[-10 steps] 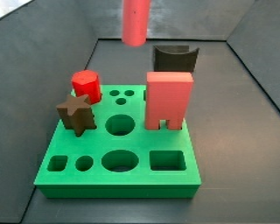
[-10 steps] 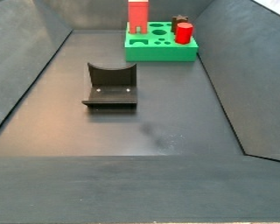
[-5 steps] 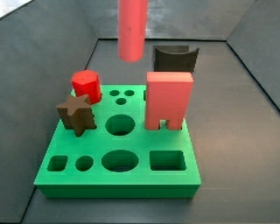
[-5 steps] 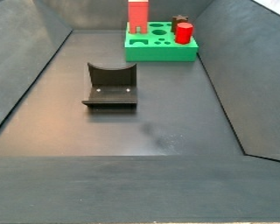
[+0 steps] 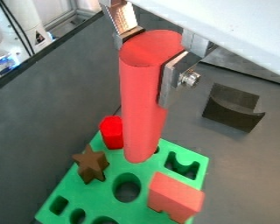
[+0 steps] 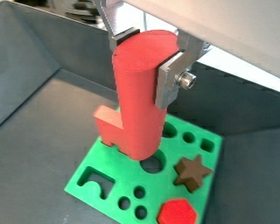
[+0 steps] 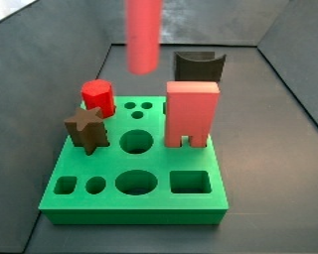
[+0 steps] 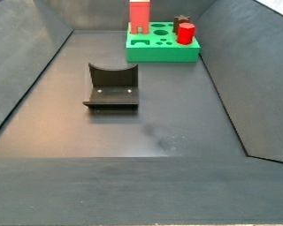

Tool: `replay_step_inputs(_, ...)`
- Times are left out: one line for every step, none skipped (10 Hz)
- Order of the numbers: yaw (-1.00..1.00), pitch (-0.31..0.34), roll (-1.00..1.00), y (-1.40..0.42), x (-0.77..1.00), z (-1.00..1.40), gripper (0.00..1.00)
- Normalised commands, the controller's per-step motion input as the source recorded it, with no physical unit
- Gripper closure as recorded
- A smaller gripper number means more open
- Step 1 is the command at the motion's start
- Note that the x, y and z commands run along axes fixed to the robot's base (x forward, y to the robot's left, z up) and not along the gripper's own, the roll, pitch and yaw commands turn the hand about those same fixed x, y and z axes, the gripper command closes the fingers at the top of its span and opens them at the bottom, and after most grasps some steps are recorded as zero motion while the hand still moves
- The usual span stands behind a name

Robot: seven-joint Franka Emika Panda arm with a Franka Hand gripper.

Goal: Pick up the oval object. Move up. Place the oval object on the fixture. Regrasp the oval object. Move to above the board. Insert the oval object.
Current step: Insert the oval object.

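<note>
Oval object [image 5: 143, 101] upright above the board [image 5: 73, 194], clamped at its top by the gripper [image 5: 149, 45] | wrist: same grip, fingers [image 6: 170, 77] on it, over holes | side: hangs above board's rear, fixture [image 7: 198, 66] behind | side: fixture [image 8: 112, 86] well apart from board [image 8: 163, 48].

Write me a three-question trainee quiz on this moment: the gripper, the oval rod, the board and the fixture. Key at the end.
1. True or false: the gripper is shut on the oval object.
2. Is the oval object's lower end above the board or already seated in a hole?
3. What rests on the fixture? A) the brown star peg B) nothing C) the red arch block

Key:
1. True; both wrist views show the fingers clamping it upright.
2. Above the board, in a side view.
3. B
</note>
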Motion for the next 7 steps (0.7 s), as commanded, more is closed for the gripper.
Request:
replay_step_inputs(-0.50, -0.227, -0.02, -0.12, -0.28, -0.12, 1.00)
replay_step_inputs(-0.53, -0.249, -0.04, -0.18, -0.23, -0.17, 1.00)
replay_step_inputs(-0.62, -0.269, -0.08, -0.17, -0.11, -0.21, 1.00)
replay_step_inputs(-0.57, -0.224, -0.02, -0.17, -0.19, -0.22, 1.00)
replay_step_inputs(-0.57, -0.211, 0.00, -0.17, -0.13, -0.27, 1.00)
replay_step_inputs(-0.63, -0.223, -0.01, -0.18, -0.11, -0.31, 1.00)
replay_step_inputs(-0.60, -0.194, 0.00, -0.16, -0.14, -0.28, 1.00)
